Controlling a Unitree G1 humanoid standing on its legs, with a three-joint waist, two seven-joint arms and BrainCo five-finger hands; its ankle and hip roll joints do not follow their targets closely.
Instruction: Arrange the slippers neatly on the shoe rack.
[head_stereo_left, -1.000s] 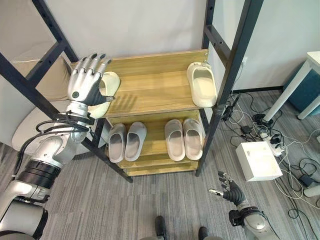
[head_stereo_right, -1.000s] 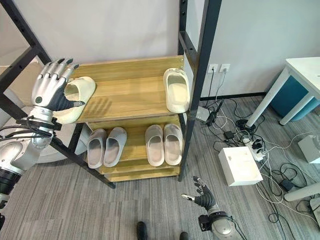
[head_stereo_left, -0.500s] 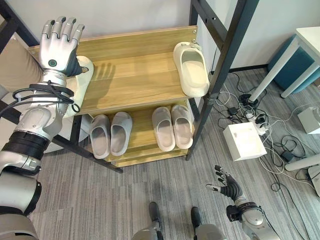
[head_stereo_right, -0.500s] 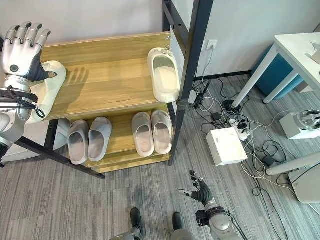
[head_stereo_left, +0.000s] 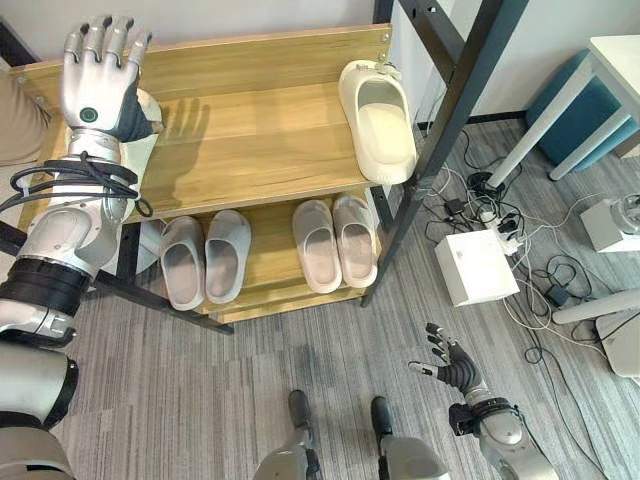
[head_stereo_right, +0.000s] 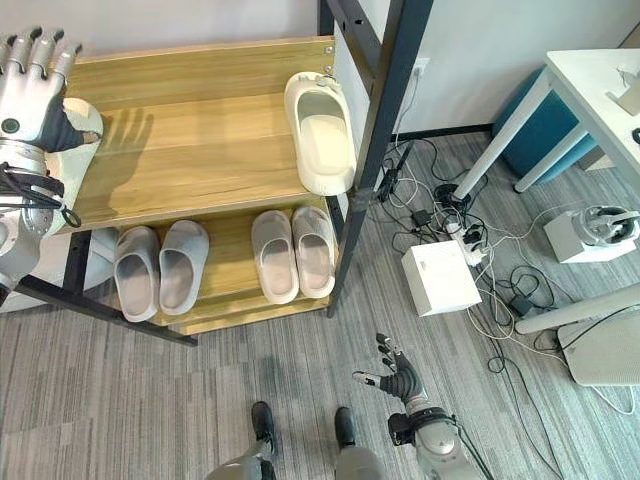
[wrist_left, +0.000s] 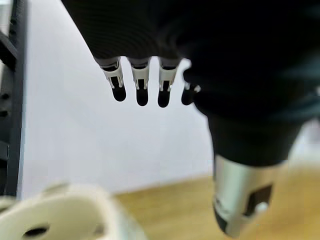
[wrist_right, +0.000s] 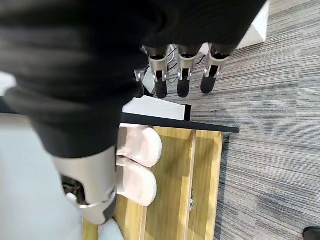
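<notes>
A cream slipper (head_stereo_right: 82, 143) lies at the left end of the top shelf (head_stereo_left: 260, 150), partly hidden by my left hand (head_stereo_left: 98, 78). That hand is raised over it, open with straight fingers; whether it touches the slipper I cannot tell. In the left wrist view the slipper (wrist_left: 60, 216) shows below the fingers. The other cream slipper (head_stereo_left: 378, 122) lies at the shelf's right end. On the lower shelf (head_stereo_left: 270, 262) sit a grey pair (head_stereo_left: 204, 258) and a paler pair (head_stereo_left: 335, 243). My right hand (head_stereo_left: 448, 366) hangs open low over the floor.
Black frame posts (head_stereo_left: 440, 130) stand at the rack's right and cross at its left (head_stereo_left: 110, 285). A white box (head_stereo_left: 470, 268) and loose cables (head_stereo_left: 520, 245) lie on the floor to the right. A white table leg (head_stereo_left: 540, 130) and a blue bin (head_stereo_left: 592, 108) stand beyond.
The whole picture has shifted, so the camera moved. My left hand stays open over the left cream slipper. The right hand stays low and open.
</notes>
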